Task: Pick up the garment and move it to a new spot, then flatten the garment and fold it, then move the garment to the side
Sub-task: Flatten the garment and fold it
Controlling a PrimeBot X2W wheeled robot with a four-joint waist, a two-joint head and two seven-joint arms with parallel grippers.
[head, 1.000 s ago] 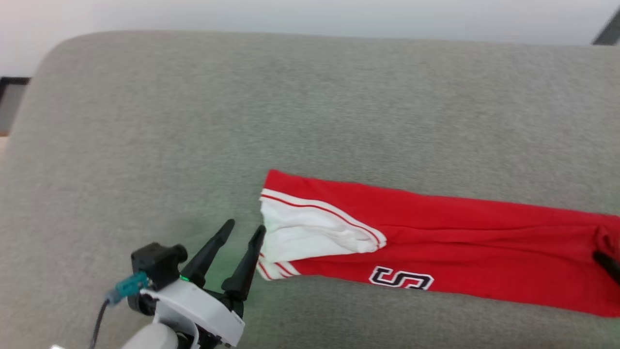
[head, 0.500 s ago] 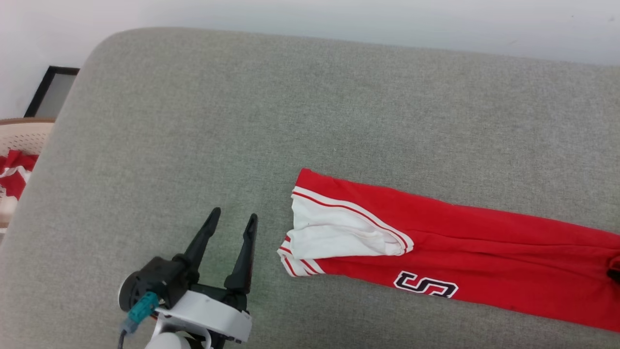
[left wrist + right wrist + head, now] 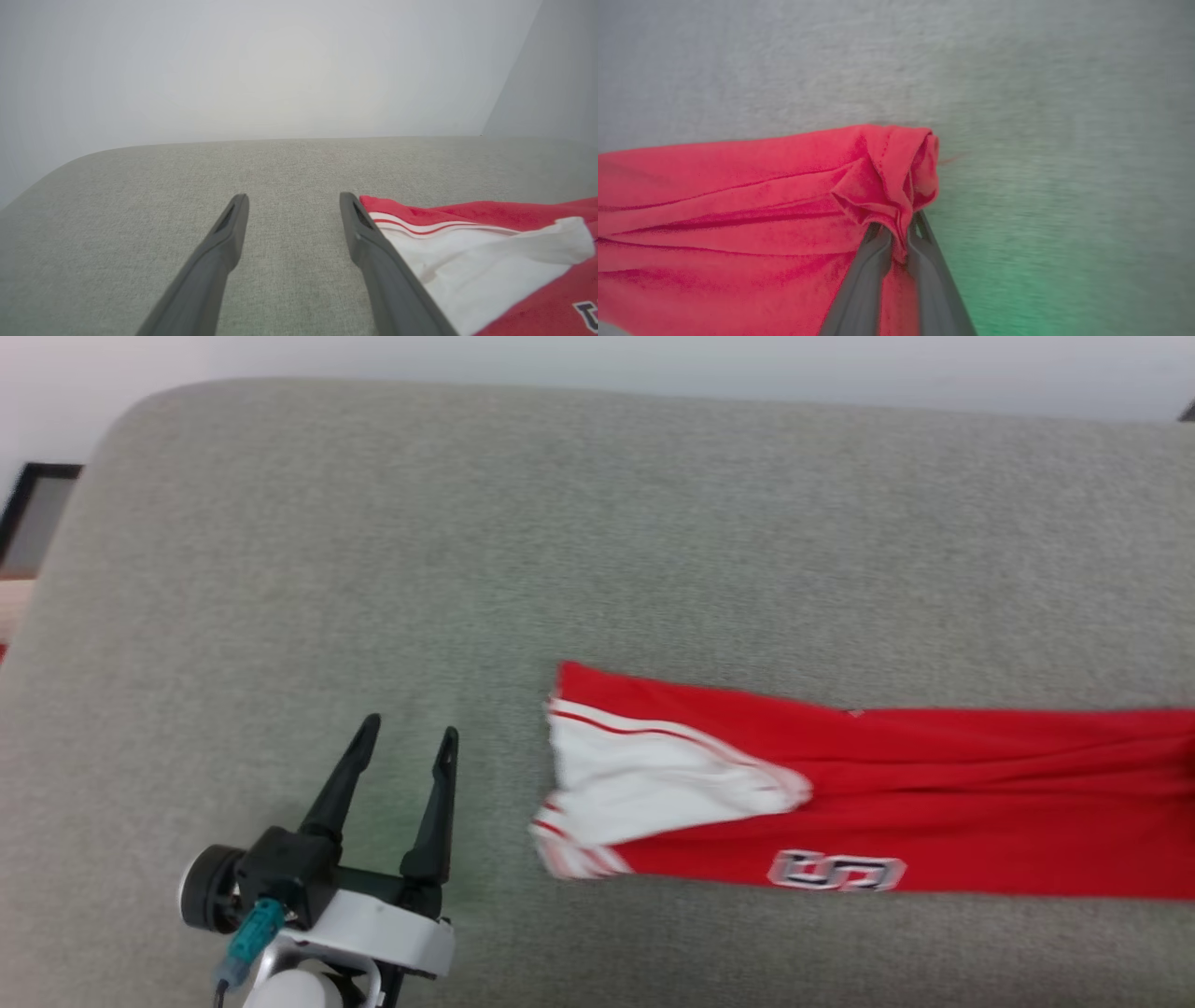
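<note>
The garment (image 3: 934, 793), a red T-shirt with a white sleeve and a small logo, lies folded into a long strip across the grey cushion (image 3: 560, 541), running off the right edge of the head view. My left gripper (image 3: 406, 737) hangs open above the cushion just left of the white sleeve end, apart from it. From the left wrist, the sleeve (image 3: 490, 261) lies beside the right finger. In the right wrist view my right gripper (image 3: 896, 228) is shut on the bunched red end of the garment (image 3: 882, 177).
The grey cushion's rounded far-left corner and back edge meet a pale wall (image 3: 597, 359). A dark frame (image 3: 33, 513) leans beyond the left edge of the cushion. Bare cushion stretches behind and to the left of the garment.
My right gripper has closed on the garment's red end, and that end now lies straighter. My left gripper has drawn back left, away from the sleeve. The head camera has shifted.
</note>
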